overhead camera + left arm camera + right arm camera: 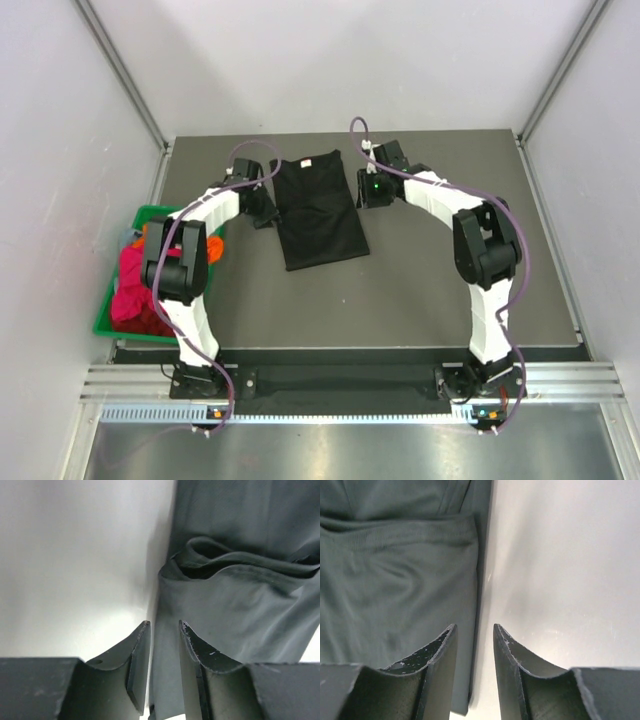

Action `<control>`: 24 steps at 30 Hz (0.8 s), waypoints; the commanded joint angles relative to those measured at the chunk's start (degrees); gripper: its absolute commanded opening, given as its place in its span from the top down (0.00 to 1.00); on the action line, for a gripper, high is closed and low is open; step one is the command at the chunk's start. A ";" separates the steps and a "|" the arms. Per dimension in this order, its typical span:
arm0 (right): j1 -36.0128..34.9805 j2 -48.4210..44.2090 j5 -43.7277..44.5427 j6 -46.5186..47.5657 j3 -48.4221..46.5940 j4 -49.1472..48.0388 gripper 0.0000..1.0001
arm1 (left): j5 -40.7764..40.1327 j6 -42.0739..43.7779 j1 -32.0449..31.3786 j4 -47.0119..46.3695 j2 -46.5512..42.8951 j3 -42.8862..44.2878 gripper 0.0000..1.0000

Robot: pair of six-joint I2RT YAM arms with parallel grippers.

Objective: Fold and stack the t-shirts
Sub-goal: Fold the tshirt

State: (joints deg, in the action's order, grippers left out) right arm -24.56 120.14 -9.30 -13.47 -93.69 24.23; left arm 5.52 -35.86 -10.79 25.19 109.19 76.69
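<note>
Black shirt point(318, 208) folded, upper centre of desk point(420, 290); left tool point(264, 203) at its left edge, right tool point(367, 190) at its right, both slightly parted, gripping nothing; other shirts point(135, 285) in bin point(150, 211), far left.

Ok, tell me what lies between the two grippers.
The black t-shirt fills the stretch between left gripper and right gripper, seen in the top view.

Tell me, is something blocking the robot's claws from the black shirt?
No, nothing visible is in the way. The left gripper and the right gripper, both open, sit right at the side edges of the black t-shirt on the table. Its cloth edge lies just at their fingertips.
</note>
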 commanded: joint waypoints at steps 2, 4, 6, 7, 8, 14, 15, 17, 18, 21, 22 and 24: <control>0.21 -4.73 -0.89 1.52 2.98 -1.11 0.65 | 10.46 0.17 3.75 -11.02 -2.32 -3.03 0.66; 0.21 -5.26 -0.72 1.61 3.77 -1.29 0.65 | 12.22 0.35 5.59 -11.65 -1.52 -2.68 0.67; 0.21 -5.61 -0.81 1.70 4.65 -1.46 0.65 | 13.72 0.79 6.30 -14.72 -1.08 -3.56 0.67; 0.21 -5.79 -0.81 1.70 4.92 -1.64 0.65 | 14.34 0.79 6.74 -16.04 -0.91 -4.00 0.67; 0.30 -6.05 -0.72 1.78 5.44 -1.90 0.65 | 15.82 0.96 6.83 -18.40 -0.91 -4.61 0.67; 0.39 -6.05 -0.98 1.61 5.80 -2.52 0.65 | 20.05 0.26 6.83 -23.78 0.67 -6.45 0.70; 0.39 -6.05 -0.90 1.78 5.89 -2.52 0.65 | 20.41 0.26 6.83 -24.31 0.85 -6.63 0.71; 0.65 -6.14 -0.98 1.79 6.15 -2.61 0.65 | 21.11 0.44 6.83 -24.75 1.38 -6.90 0.72; 0.74 -6.14 -0.98 1.79 6.15 -3.04 0.65 | 21.46 0.44 6.83 -24.75 1.47 -6.81 0.73; 0.91 -5.88 -1.07 1.79 6.41 -3.31 0.65 | 21.82 0.70 6.83 -27.39 2.17 -6.37 0.74; 1.00 -5.70 -0.98 1.79 6.33 -3.31 0.65 | 21.73 0.79 6.83 -27.39 2.35 -6.11 0.75; 1.09 -5.35 -1.16 1.87 6.41 -3.31 0.65 | 21.55 1.05 6.83 -27.47 3.14 -4.97 0.75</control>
State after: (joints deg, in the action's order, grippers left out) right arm -24.16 117.99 -9.80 -12.49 -87.64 23.35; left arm 25.71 -35.81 -3.97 2.63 111.50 70.37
